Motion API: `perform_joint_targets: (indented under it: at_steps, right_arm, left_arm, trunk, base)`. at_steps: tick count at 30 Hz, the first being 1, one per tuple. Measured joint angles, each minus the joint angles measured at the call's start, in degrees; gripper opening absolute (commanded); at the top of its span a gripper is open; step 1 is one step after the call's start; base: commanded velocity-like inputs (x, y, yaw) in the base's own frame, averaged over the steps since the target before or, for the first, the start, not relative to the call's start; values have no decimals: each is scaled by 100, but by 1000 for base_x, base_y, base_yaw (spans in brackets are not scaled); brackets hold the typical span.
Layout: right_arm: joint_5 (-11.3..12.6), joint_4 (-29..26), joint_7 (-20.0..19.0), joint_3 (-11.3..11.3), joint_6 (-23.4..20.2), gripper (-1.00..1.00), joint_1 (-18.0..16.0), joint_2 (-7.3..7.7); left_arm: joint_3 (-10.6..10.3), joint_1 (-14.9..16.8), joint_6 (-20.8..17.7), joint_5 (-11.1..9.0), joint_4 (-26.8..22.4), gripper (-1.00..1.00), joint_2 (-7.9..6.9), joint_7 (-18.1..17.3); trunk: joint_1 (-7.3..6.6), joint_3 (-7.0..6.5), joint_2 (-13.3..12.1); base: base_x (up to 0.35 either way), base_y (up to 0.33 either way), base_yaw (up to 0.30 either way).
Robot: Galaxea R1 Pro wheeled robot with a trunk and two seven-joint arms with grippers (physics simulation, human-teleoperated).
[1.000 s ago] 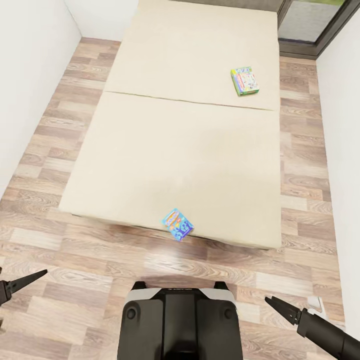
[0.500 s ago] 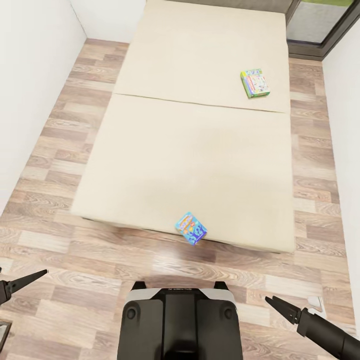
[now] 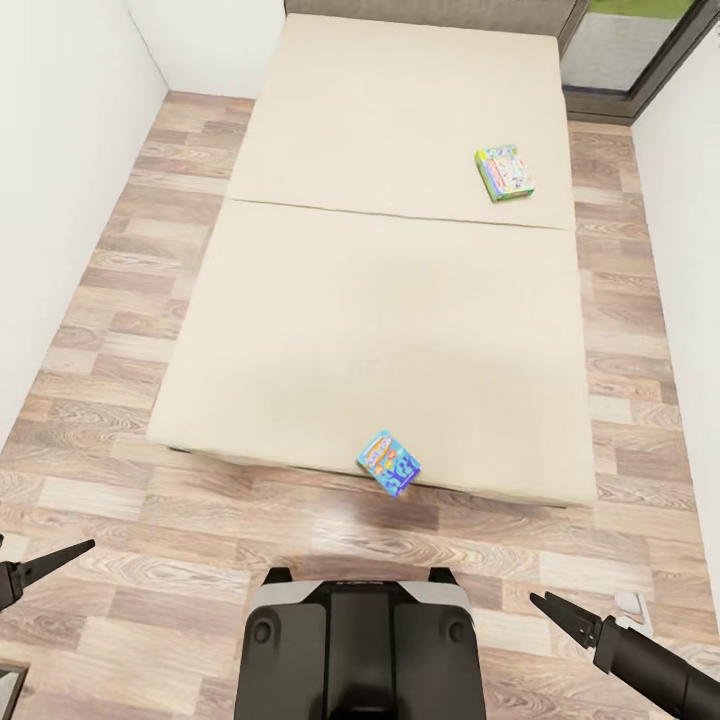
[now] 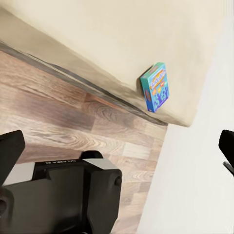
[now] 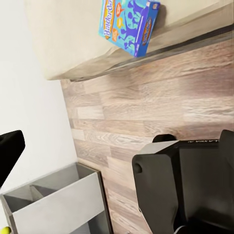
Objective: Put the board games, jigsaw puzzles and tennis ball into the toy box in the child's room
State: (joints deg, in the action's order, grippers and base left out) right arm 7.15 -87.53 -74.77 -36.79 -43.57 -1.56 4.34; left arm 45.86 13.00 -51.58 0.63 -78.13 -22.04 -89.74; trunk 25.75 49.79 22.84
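A blue board game [image 3: 389, 464] lies at the near edge of the beige bed [image 3: 380, 300], overhanging it slightly; it also shows in the left wrist view [image 4: 156, 87] and the right wrist view [image 5: 128, 23]. A green board game [image 3: 504, 172] lies flat on the far right part of the bed. My left gripper [image 3: 55, 560] hangs low at the left over the wood floor, open and holding nothing. My right gripper [image 3: 555, 608] hangs low at the right, also open and holding nothing. Both are well short of the bed. The table, the toy box and the puzzles are out of view; the tennis ball just shows at the lower left edge of the right wrist view.
My dark base [image 3: 358, 650] stands on the wood floor just before the bed's foot. White walls run along both sides, leaving narrow floor strips beside the bed. A dark-framed window [image 3: 640, 50] is at the far right. A grey shelf unit [image 5: 53, 204] stands near my left arm.
The whole picture has shifted right and a little down, so the camera has moved. Both board games lie as before on the bed, and both grippers keep their pose.
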Motion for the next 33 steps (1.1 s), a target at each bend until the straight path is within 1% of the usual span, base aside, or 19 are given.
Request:
perform_joint_targets:
  at_steps: [8,19,33]
  right_arm:
    - [0,0,-1,7,6,100,0,-4]
    - [-1,0,2,8,7,100,0,-5]
    - [-1,-2,30,12,4,100,0,-11]
  left_arm:
    - [0,-1,94,-2,0,100,11,1]
    - [-8,-1,118,-6,0,100,23,2]
    - [-13,-1,121,-8,0,100,37,2]
  trunk:
    - [1,-70,0]
    - [0,-160,0]
    - [0,-180,0]
  base:
    - [-109,5,-39]
    - [-23,1,-5]
    - [-2,64,0]
